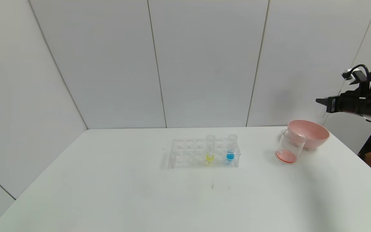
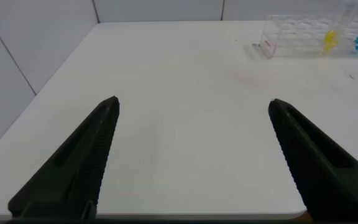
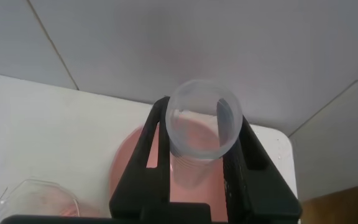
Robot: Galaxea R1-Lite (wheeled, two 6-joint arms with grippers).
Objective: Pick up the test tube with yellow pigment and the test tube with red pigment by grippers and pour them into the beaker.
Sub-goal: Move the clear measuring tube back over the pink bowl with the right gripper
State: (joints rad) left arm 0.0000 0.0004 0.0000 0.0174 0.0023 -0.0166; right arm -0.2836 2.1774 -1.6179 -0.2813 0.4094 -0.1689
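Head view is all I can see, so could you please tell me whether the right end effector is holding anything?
Observer: Yes, the right end effector is shut on a clear test tube, seen rim-first in its wrist view.
Operator: Thank you. What shows beyond the tube?
Observer: The pink bowl lies directly behind it, with the beaker off to one side.
Operator: And the left end effector, please?
Observer: The left end effector is open and empty over the table, well short of the rack.
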